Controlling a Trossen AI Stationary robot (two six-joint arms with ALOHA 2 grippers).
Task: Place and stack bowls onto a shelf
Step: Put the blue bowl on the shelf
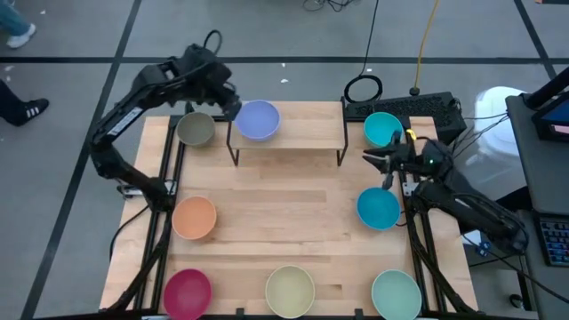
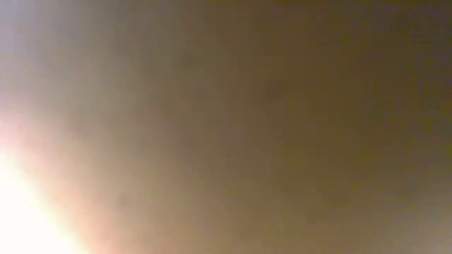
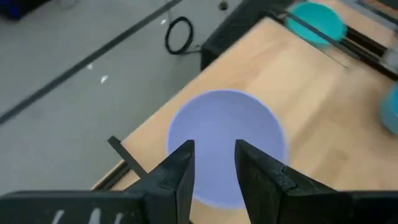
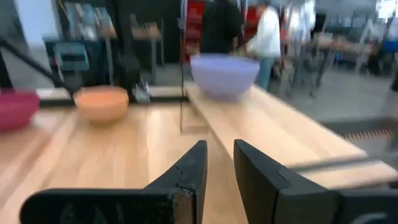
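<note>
The periwinkle bowl (image 1: 258,120) stands on its base on the left end of the shelf (image 1: 302,133). My left gripper (image 1: 233,107) hovers open over that bowl's left rim; in its wrist view the gripper (image 3: 214,155) frames the bowl (image 3: 227,140) without touching it. My right gripper (image 1: 367,158) waits open at the table's right, between two cyan bowls (image 1: 383,129) (image 1: 379,208), pointing toward the shelf (image 4: 273,124). On the table stand the olive-grey (image 1: 196,130), orange (image 1: 195,218), magenta (image 1: 188,293), pale yellow (image 1: 290,291) and mint green (image 1: 396,293) bowls.
The shelf's middle and right end are bare wood. A black keyboard (image 1: 418,108) and a coiled cable (image 1: 363,89) lie past the table's far right corner. People stand in the room beyond the table (image 4: 267,31). The low view shows only a blur.
</note>
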